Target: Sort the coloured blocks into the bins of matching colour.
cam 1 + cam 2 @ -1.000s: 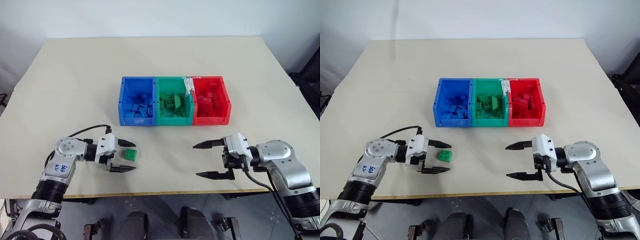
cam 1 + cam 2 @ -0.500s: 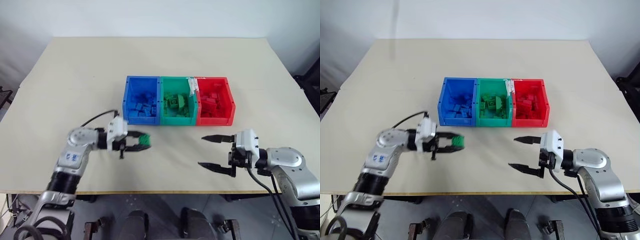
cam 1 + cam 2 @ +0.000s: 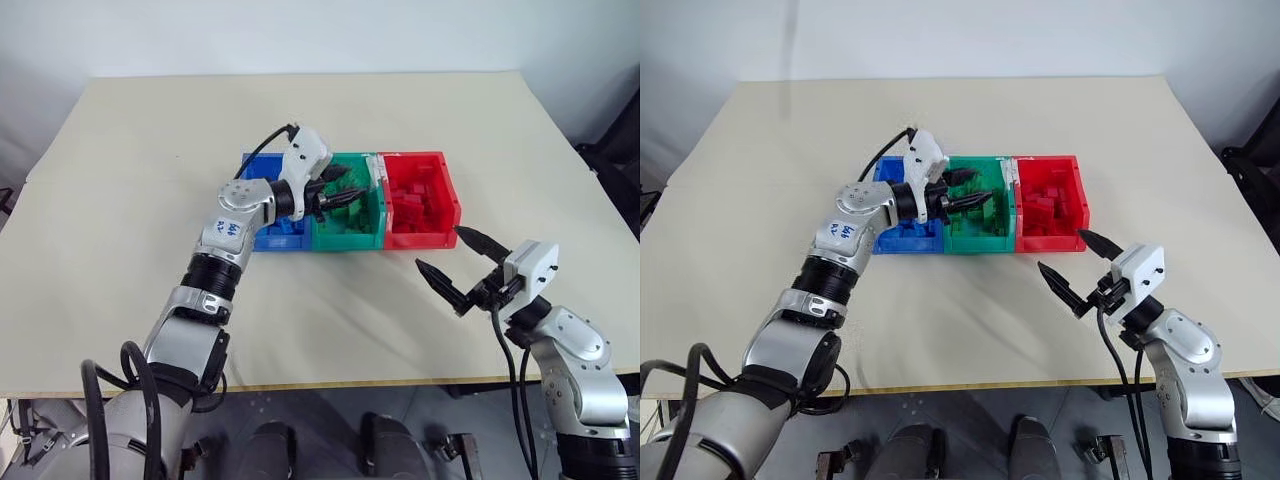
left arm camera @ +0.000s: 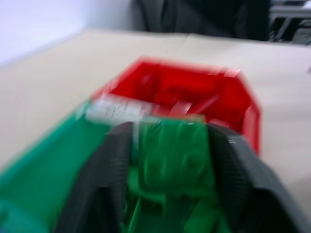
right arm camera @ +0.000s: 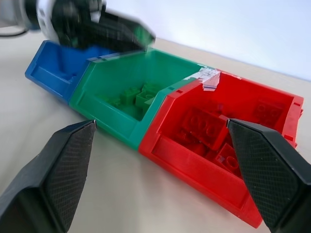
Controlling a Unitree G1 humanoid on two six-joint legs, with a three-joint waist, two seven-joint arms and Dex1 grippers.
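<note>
Three joined bins sit mid-table in a row: blue [image 3: 262,165], green [image 3: 345,238] and red [image 3: 420,238], each holding blocks of its own colour. My left gripper [image 3: 343,186] reaches level over the green bin. A green block [image 4: 170,150] fills the gap between its black fingers [image 4: 109,179], above the green blocks [image 5: 136,94] lying inside. My right gripper [image 3: 441,249] hangs open and empty above the table, just in front of the red bin's near right corner. Red blocks [image 5: 209,128] are piled in the red bin.
The beige table [image 3: 130,200] spreads wide around the bins, with its front edge [image 3: 330,385] near me. A strip of white tape [image 5: 209,75] sticks on the rim between the green and red bins. A black cable [image 3: 262,145] loops off my left wrist.
My left gripper closed on the green block lying on the table at the left, lifted it and carried it forward and right over the green bin. The right gripper swung round, still open.
</note>
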